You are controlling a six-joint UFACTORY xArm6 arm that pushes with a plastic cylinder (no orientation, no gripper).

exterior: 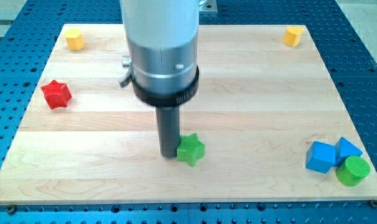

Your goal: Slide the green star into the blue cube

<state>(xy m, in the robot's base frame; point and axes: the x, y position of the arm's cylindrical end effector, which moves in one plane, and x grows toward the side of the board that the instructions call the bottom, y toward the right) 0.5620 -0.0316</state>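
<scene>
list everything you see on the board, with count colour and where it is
wooden board: 1, light wood, fills most of the view, on a blue perforated table
yellow blocks: 2, yellow, view's top left and top right corners
red star block: 1, red, view's left
green star block: 1, green, bottom centre
blue cube block: 1, blue, bottom right
blue angular block: 1, blue, just right of the cube
green cylinder block: 1, green, below the angular block
my tip: 1, dark rod, against the green star's left side
</scene>
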